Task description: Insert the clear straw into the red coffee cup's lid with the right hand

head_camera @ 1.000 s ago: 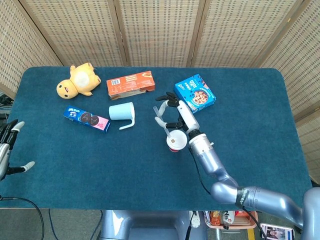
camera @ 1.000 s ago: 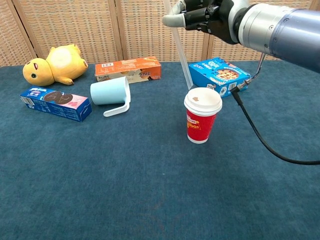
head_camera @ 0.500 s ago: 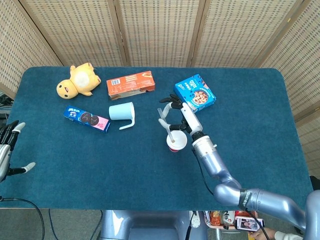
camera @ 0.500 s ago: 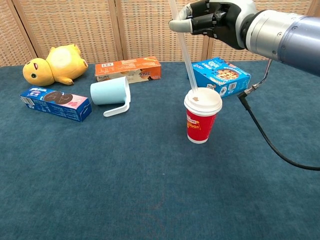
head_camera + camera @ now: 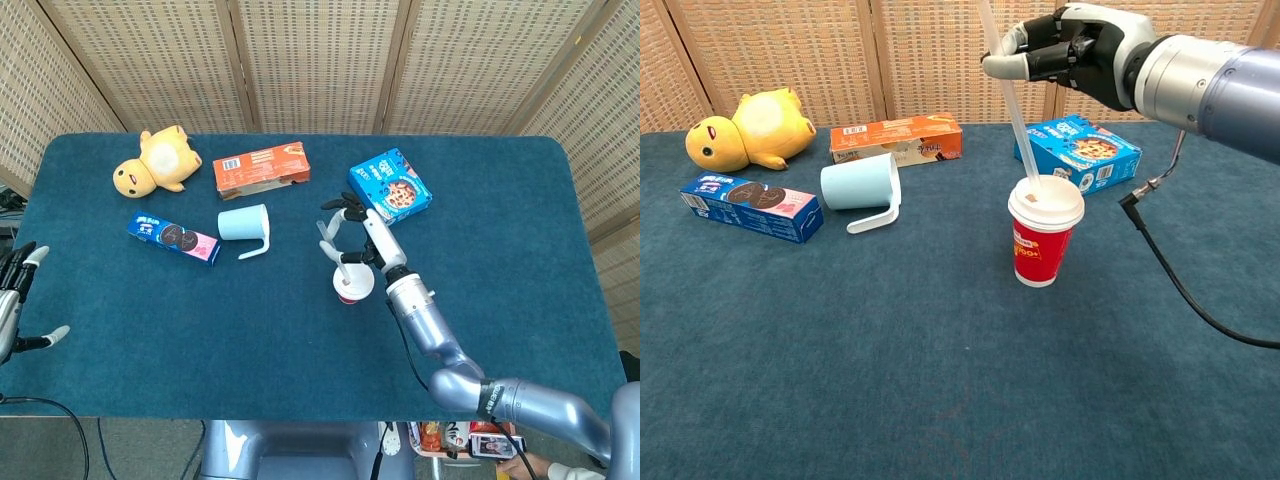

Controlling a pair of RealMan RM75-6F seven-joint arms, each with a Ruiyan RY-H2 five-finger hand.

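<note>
the clear straw [image 5: 1013,105] is pinched in the right hand [image 5: 1065,45], tilted, its lower tip on the lid of the red coffee cup [image 5: 1043,243] mid-table. the left hand [image 5: 15,300] is held off the table's left edge, fingers spread, nothing gripped.

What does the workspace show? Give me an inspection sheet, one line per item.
Surface: blue table cloth.
Job's things: red coffee cup upright; clear straw tilted, tip at the lid.
Clutter: plush toy, orange box, blue cookie box, cookie pack, tipped light blue mug.
Hands: right hand holds the straw; left hand holds nothing.
Cables: black cable off the right arm.
Surroundings: wicker screens.
</note>
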